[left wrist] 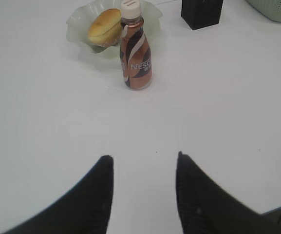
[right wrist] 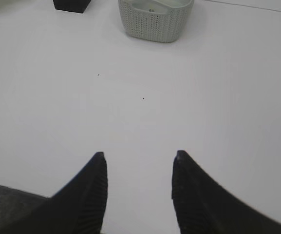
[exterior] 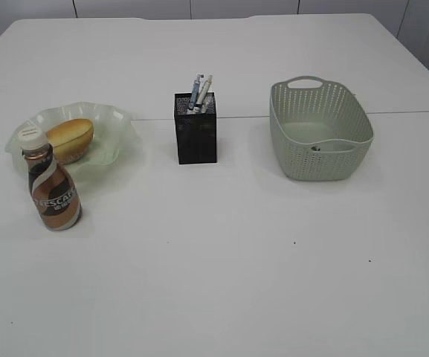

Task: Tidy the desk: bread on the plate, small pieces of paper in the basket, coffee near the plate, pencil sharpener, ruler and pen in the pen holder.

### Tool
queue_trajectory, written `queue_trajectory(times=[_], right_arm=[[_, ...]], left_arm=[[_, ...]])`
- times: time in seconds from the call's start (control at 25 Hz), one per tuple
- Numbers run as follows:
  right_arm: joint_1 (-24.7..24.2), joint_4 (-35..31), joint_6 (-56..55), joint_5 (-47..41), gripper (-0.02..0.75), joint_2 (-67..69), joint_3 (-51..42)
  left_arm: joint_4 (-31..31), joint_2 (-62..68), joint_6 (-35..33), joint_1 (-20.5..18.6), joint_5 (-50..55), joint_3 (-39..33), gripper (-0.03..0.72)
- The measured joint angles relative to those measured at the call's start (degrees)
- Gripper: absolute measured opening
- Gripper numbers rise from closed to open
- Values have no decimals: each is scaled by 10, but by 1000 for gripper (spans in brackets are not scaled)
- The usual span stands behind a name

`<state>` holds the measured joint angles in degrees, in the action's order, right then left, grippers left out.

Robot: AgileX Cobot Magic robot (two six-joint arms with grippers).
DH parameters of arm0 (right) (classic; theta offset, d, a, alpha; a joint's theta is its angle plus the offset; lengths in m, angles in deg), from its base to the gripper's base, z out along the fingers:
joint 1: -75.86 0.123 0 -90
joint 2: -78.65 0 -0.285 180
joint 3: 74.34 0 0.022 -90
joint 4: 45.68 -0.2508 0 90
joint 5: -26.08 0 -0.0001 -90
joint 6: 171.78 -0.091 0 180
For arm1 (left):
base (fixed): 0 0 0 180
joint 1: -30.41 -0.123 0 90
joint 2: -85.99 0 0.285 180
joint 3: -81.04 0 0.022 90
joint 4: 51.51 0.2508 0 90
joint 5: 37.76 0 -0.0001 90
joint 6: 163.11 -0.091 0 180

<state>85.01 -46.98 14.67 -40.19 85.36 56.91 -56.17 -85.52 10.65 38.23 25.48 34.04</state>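
Observation:
The bread (exterior: 71, 137) lies on the pale green plate (exterior: 117, 123) at the left of the white desk (exterior: 229, 260). The coffee bottle (exterior: 52, 190) stands upright just in front of the plate; both show in the left wrist view, bottle (left wrist: 135, 48), bread (left wrist: 104, 27), plate (left wrist: 77, 29). The black pen holder (exterior: 196, 130) stands mid-desk with pens (exterior: 200, 91) sticking out. The basket (exterior: 318, 130) stands at the right with a small grey wad (exterior: 316, 148) inside. My left gripper (left wrist: 144, 158) and right gripper (right wrist: 139, 155) are open and empty, above bare desk. Neither arm shows in the exterior view. Ruler and sharpener are not visible.
The pen holder's base (right wrist: 71, 5) and the basket (right wrist: 155, 19) show at the top of the right wrist view. A seam (exterior: 407, 113) crosses the tabletop behind the basket. A dark edge (right wrist: 4, 200) lies at the lower left of the right wrist view.

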Motion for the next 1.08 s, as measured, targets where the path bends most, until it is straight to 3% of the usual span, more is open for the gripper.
queue_trajectory(times=[0.16,0.24,0.32,0.48,0.72,1.08], right_arm=[[0,9,-19,0,361,0,0],[0,13,-24,0,430,0,0],[0,13,-25,0,510,0,0],[0,13,-25,0,564,0,0],[0,13,-27,0,564,0,0],[0,13,-27,0,564,0,0]], left_arm=[[0,0,0,0,0,0,474],[0,0,0,0,0,0,568],[0,0,0,0,0,0,611],[0,0,0,0,0,0,612],[0,0,0,0,0,0,569],[0,0,0,0,0,0,563]])
